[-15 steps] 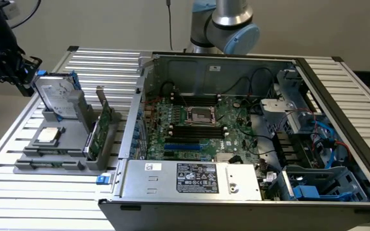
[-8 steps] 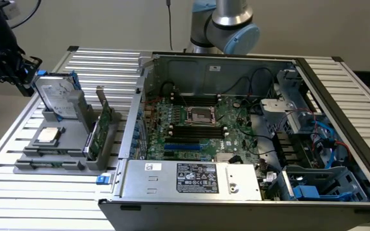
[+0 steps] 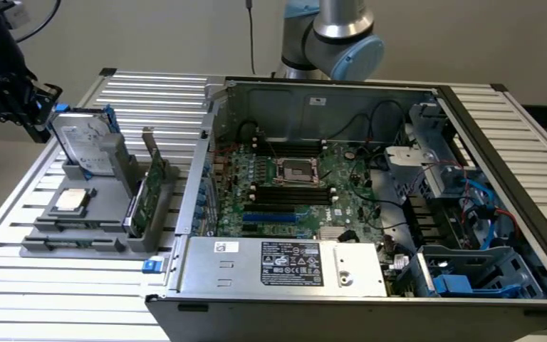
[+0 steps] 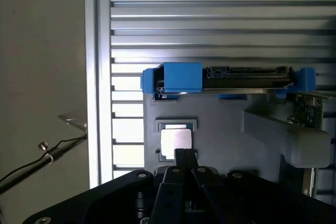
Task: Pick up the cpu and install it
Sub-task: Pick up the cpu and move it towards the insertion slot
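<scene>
Although the arm's black gripper (image 4: 185, 153) has its two slim fingers (image 4: 180, 160) pressed together, nothing is caught between them: the hand is closed and empty. In the wrist view the fingertips point at the cpu (image 4: 176, 141), a small flat square chip with a silvery metal top and a pale tan rim. The chip lies flat in a shallow square recess of a grey plastic parts holder (image 4: 226, 129). In the exterior view the dark gripper (image 3: 26, 107) hangs above the far end of that holder (image 3: 83, 242), at the exterior view's left, clear of the cpu (image 3: 72, 201) below it. Just beyond the chip a silver rectangular hard drive with a blue bracket (image 3: 83, 146) stands upright in the holder. A green circuit card (image 3: 147, 198) stands on edge along the holder's side nearer the open grey metal computer case (image 3: 254, 267). Inside the case, the green motherboard's square metal-framed processor socket (image 3: 298, 171) is well apart from the chip. Everything rests on a slatted aluminium table (image 3: 26, 285).
</scene>
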Controlling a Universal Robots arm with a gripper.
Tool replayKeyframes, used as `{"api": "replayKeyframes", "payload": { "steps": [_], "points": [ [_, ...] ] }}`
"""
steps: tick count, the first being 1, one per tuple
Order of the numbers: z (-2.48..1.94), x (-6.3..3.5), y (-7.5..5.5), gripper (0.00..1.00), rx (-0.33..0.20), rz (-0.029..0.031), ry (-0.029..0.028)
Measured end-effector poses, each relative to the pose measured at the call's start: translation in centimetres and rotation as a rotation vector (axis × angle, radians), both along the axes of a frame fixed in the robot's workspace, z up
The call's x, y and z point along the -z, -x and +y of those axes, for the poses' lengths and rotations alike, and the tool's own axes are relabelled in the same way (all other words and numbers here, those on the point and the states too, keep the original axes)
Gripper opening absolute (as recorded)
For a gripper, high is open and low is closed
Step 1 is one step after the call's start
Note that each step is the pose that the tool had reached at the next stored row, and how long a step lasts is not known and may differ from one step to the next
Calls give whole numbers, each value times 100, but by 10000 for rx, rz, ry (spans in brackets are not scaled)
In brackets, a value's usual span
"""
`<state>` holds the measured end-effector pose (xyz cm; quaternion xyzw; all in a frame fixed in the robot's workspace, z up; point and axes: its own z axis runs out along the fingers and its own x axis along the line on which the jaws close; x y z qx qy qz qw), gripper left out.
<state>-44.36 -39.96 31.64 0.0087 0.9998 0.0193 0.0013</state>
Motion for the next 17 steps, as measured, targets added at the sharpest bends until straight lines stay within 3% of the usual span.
{"api": "replayKeyframes", "payload": {
  "steps": [1,2,5,11,13,14,17],
  "points": [
    [0,0,0,12,0,0,0],
    [0,0,0,24,0,0,-1],
    [0,0,0,30,0,0,-1],
    [0,0,0,59,0,0,0],
    [0,8,1,59,0,0,-1],
    [-2,27,2,65,0,0,-1],
    [-5,80,3,65,1,0,0]
  ]
}}
